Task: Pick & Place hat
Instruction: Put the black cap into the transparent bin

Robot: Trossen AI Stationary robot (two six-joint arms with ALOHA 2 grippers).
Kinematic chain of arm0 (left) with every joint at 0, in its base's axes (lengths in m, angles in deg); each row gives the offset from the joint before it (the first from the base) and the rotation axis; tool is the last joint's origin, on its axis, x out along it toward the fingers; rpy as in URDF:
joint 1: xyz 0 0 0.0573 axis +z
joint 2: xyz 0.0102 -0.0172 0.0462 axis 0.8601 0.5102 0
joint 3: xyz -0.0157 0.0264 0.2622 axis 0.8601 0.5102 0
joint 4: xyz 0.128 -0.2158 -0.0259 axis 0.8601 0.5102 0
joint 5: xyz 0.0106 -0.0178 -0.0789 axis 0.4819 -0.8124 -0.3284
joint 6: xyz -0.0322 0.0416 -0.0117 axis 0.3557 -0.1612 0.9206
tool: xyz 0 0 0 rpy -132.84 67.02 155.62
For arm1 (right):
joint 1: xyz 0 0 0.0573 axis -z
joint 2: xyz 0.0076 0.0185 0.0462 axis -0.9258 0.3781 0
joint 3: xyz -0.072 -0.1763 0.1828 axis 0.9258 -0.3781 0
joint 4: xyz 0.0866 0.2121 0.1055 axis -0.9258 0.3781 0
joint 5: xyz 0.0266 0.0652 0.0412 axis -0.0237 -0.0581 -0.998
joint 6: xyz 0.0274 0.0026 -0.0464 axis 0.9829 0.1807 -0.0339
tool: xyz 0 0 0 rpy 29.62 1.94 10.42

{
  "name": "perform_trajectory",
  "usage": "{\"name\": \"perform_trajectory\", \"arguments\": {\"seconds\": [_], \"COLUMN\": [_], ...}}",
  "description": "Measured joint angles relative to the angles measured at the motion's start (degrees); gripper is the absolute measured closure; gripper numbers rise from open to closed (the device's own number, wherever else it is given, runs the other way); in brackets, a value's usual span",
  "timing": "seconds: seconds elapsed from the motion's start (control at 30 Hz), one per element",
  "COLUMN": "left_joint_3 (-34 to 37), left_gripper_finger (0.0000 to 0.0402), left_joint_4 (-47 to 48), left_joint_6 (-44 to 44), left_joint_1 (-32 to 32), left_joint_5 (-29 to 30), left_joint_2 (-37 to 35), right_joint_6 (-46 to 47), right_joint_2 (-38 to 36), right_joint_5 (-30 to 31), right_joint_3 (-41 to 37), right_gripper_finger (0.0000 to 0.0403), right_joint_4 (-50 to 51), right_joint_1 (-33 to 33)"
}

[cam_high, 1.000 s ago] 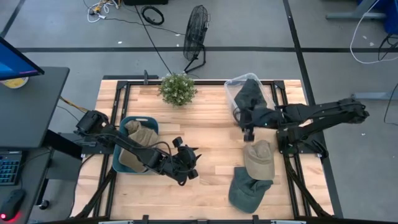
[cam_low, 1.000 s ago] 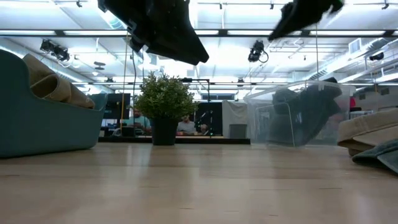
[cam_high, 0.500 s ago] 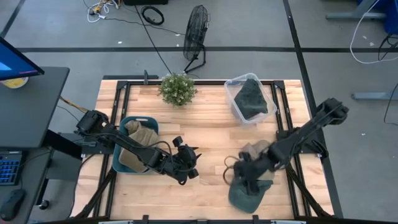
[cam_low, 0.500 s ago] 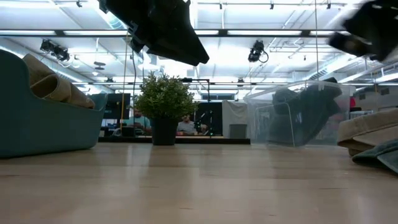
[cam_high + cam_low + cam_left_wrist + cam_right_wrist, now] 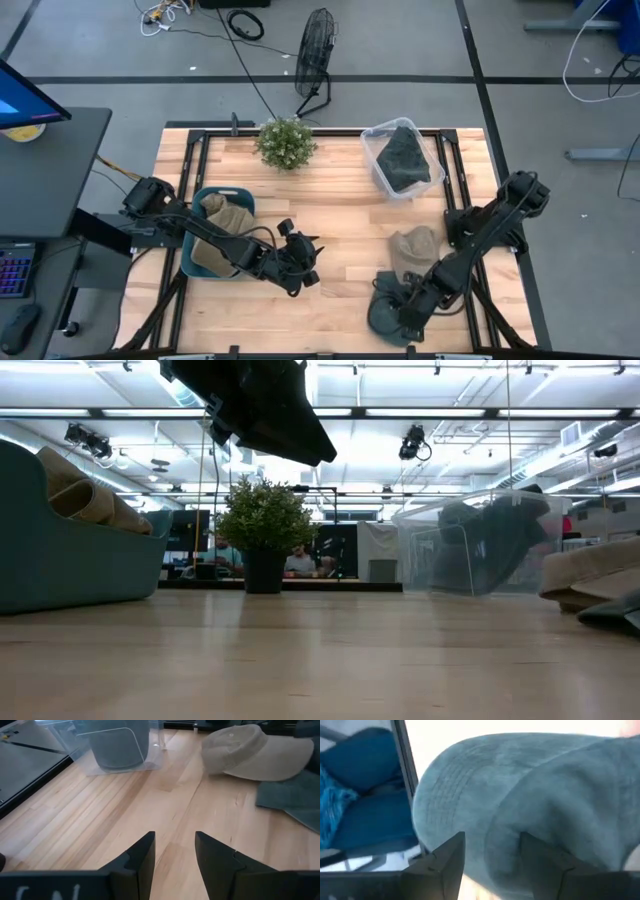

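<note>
Right gripper (image 5: pixel 400 312) sits low at the bottom center-right of the high view, right over the dark green hat (image 5: pixel 385 315) lying on the table (image 5: pixel 340 215) near the front edge. In the right wrist view that green hat (image 5: pixel 530 805) fills the frame straight ahead of the two dark fingers (image 5: pixel 442 865), which stand apart with a gap between them, nothing clamped; can't tell if the tips touch the fabric. A tan hat (image 5: pixel 413 248) lies just above the green one in the high view, edges meeting or overlapping, can't tell which. Left gripper (image 5: pixel 300 265) hangs over bare wood at lower center of the high view, clear of both hats; in the left wrist view its fingers (image 5: pixel 142 857) are spread with nothing between, looking across the wood at the tan hat (image 5: pixel 255 750) and the green hat (image 5: pixel 295 795) beside it. Clear plastic bin (image 5: pixel 398 160) at upper right of the table holds another dark hat (image 5: pixel 403 158). Teal basket (image 5: pixel 200 262) at left of the table holds a tan hat (image 5: pixel 225 222). Small potted plant (image 5: pixel 285 142) at the upper middle edge. Low view: the plant (image 5: pixel 263 525) center, the clear bin (image 5: pixel 480 545) right, the teal basket (image 5: pixel 70 560) far left.
</note>
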Motion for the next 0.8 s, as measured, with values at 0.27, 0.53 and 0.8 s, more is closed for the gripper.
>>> {"name": "perform_trajectory", "arguments": {"seconds": [0.27,0.53,0.8], "left_joint_3": [0.0,0.0,0.0], "left_gripper_finger": [0.0259,0.0259,0.0259], "left_joint_4": [0.0,0.04,0.06], "left_joint_6": [0.03,-0.02,-0.07], "left_joint_1": [0.0,0.0,0.0], "left_joint_5": [0.0,-0.01,0.0], "left_joint_2": [0.02,0.02,0.02], "right_joint_6": [4.37,1.79,-7.57], "right_joint_2": [6.52,4.7,-5.06], "right_joint_5": [5.2,2.99,6.43], "right_joint_3": [0.33,0.16,5.41], "right_gripper_finger": [0.0224,0.0383,0.0396], "right_joint_4": [-0.46,-5.92,-2.04], "right_joint_1": [-0.3,-0.28,-0.28]}}
